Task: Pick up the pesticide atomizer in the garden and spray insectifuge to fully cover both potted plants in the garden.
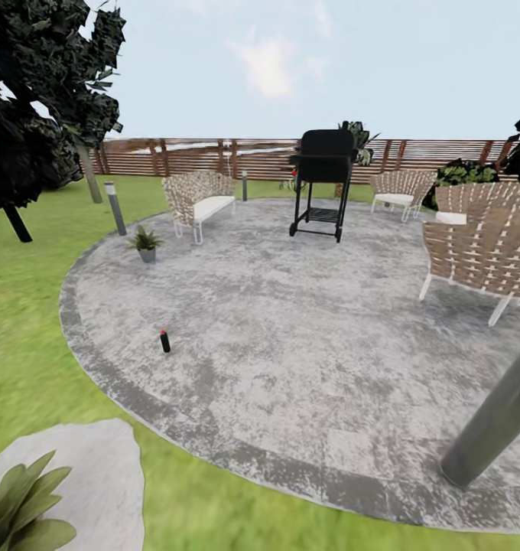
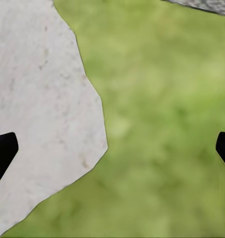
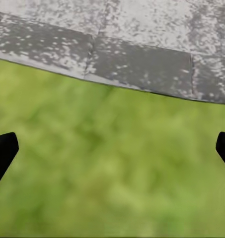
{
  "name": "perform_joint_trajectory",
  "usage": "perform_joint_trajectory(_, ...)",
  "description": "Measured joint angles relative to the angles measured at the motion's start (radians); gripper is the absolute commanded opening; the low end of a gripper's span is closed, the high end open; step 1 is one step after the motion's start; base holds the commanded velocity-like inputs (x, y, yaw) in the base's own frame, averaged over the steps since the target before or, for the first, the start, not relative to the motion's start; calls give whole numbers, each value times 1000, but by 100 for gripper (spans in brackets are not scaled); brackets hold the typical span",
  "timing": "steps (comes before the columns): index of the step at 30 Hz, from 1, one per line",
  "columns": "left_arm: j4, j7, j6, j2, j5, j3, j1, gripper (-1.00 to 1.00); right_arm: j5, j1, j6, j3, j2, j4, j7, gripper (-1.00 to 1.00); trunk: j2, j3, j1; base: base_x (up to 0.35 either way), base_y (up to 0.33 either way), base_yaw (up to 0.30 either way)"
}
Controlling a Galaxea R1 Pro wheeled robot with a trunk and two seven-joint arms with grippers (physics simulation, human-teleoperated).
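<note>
Tiny dark pesticide atomizer with reddish top (image 1: 165, 341) upright on round grey stone patio (image 1: 290, 321), near its lawn-side rim, well short of black grill (image 1: 321, 184). Both grippers' fingers wide apart, empty. Risk: careless approach topples slim bottle.

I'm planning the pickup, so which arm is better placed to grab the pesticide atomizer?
Probably the left. The pesticide atomizer stands upright on the patio, left of centre in the head view. Both the left gripper and right gripper are open over grass, so the robot must drive closer first.

Near potted plant (image 1: 19, 509) cut off by frame edge.
</note>
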Motion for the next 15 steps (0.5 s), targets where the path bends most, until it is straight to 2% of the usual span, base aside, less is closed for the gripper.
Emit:
perform_joint_trajectory(7, 0, 0, -1, -1, 0, 0, -1, 100, 0, 0, 0, 0, 0, 0, 0, 100, 0, 0, 0, 287, -195, 255)
perform_joint_trajectory(15, 0, 0, -1, 0, 0, 0, 0, 100, -1, 0, 0, 0, 0, 0, 0, 100, 0, 0, 0, 310, -142, 44)
